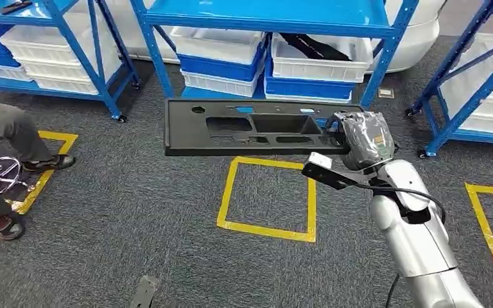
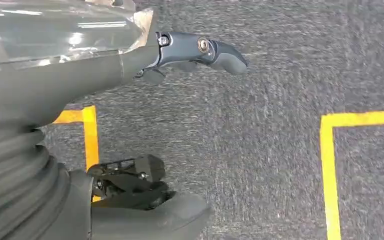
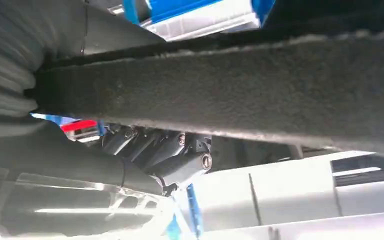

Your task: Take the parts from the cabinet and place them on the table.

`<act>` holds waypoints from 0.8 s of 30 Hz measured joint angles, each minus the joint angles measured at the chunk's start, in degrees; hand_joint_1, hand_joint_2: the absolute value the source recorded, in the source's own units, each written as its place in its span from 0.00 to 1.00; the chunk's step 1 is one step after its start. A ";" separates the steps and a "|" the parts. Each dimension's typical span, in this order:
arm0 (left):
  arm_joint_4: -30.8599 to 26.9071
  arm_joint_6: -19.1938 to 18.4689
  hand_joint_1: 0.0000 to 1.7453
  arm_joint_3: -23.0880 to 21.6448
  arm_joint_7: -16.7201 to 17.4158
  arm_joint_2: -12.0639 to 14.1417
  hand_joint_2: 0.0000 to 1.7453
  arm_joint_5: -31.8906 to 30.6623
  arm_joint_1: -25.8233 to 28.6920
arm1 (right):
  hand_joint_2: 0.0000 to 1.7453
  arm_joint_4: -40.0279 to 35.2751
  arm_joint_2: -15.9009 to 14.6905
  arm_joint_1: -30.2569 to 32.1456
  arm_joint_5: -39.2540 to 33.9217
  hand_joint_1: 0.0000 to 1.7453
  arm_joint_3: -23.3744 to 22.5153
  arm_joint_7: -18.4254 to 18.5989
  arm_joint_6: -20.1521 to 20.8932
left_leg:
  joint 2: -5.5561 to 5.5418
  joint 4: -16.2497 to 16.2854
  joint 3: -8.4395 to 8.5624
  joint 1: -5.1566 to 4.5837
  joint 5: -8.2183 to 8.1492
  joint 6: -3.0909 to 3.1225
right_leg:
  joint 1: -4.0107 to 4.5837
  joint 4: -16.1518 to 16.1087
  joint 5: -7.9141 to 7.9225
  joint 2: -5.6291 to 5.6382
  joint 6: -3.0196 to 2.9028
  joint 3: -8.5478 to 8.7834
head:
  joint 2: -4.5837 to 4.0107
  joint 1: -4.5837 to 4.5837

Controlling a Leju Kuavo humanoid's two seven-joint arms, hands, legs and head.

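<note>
part-wise, the long black panel (image 1: 257, 131) is already out of the blue shelving (image 1: 263, 16) and hanging in the air across the middle of the head view, so i'd say the pick half is done and the drop-off is what's left. no table anywhere in these frames, so my guess is there's still some carrying to do before it gets set down. its long axis runs pretty much left to right across the frame, flat side up, with cutouts along its length; the free end points toward the left of the frame and the held end sits centre-right. below it on the grey carpet is a yellow taped square (image 1: 266, 199). the right hand (image 1: 363, 138) has the right end of it, and in the right wrist view the fingers (image 3: 180, 152) look curled under the panel's edge, so closed around it. the left hand (image 2: 200, 50) just hangs over the carpet with nothing in it, one finger sticking out; can't tell what the other fingers are doing.
</note>
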 joint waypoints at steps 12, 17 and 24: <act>-0.09 -0.52 0.00 0.02 0.65 -0.13 1.00 -0.70 -0.36 | 1.00 -1.27 -0.81 0.95 1.55 0.99 -0.28 0.59 -0.20 | -1.72 -10.20 3.68 -0.99 3.98 3.06 | 0.41 17.25 -7.45 3.09 0.69 -7.80 | 0.00 0.59; -0.09 -0.50 0.00 0.04 0.70 -0.15 1.00 -1.01 -0.36 | 1.00 -1.31 -0.90 1.42 2.12 0.99 -0.28 0.61 -0.17 | -4.94 -8.89 3.06 -0.90 3.73 2.38 | -0.27 -0.33 -0.82 7.07 2.71 0.89 | 0.00 0.70; -0.09 -0.42 0.00 0.02 0.79 0.07 1.00 -1.03 -0.04 | 1.00 -1.57 -0.83 1.99 2.60 0.99 -0.22 0.61 -0.24 | -1.97 -3.26 -0.81 -1.12 0.74 0.15 | -0.48 -0.38 -0.33 3.70 0.78 0.97 | 0.00 -0.17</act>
